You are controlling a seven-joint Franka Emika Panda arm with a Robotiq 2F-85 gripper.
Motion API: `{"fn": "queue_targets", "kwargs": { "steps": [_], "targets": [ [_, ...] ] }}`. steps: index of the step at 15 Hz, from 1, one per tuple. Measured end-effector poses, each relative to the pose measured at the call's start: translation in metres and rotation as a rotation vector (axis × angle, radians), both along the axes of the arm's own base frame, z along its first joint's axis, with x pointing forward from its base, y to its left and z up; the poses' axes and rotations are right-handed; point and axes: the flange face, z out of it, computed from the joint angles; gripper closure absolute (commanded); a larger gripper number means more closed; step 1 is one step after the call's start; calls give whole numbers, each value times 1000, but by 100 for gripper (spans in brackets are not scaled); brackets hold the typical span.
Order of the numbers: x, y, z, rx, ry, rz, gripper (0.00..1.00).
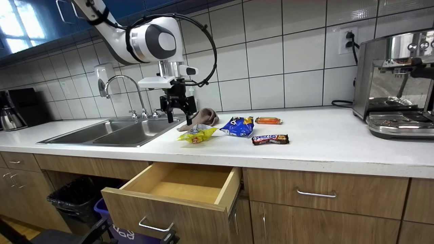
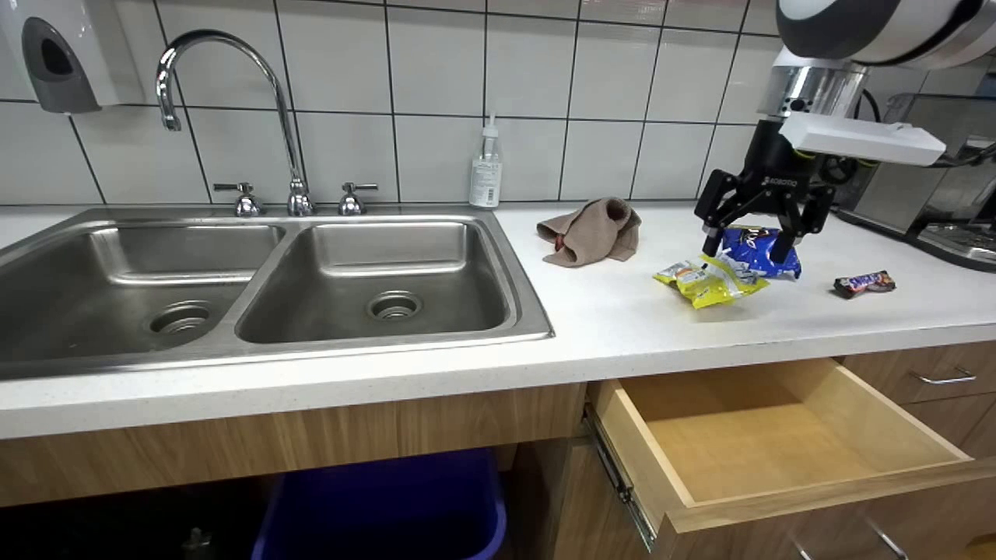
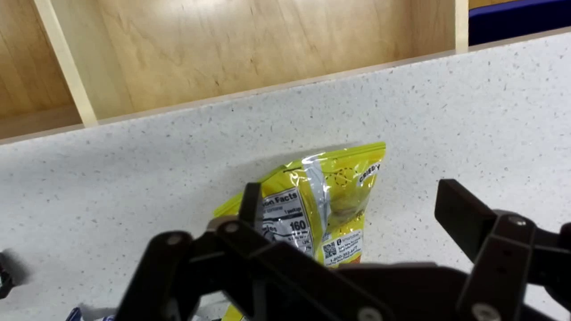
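My gripper point(image 1: 180, 118) hangs fingers-down above the counter in both exterior views, jaws wide apart and holding nothing. Nearest to it is a crumpled yellow snack bag point(image 1: 197, 133). From the wrist, the yellow bag point(image 3: 343, 178) appears below the jaws, its left part and lower end hidden behind the left finger point(image 3: 252, 200) and linkage. A blue chip bag point(image 1: 238, 127) lies beside the yellow one, partly covered by the gripper point(image 2: 746, 247) in an exterior view. A Snickers bar point(image 1: 270, 139) and an orange-wrapped snack point(image 1: 268, 120) rest farther along the counter.
A wooden drawer point(image 1: 190, 183) stands pulled out below the counter edge. Behind the bags is a brown cloth point(image 2: 595, 233). A double steel sink point(image 2: 537, 311) with a tall faucet point(image 2: 284, 101), a soap bottle point(image 2: 486, 175) and an espresso machine point(image 1: 393, 84) flank the area.
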Motion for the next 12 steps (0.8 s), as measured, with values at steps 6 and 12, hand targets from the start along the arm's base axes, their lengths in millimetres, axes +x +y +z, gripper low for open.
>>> {"fn": "queue_targets", "kwargs": {
  "steps": [6, 12],
  "targets": [
    [28, 0, -14, -4, 1, -33, 0],
    [53, 0, -22, -8, -9, -65, 0]
  ]
}}
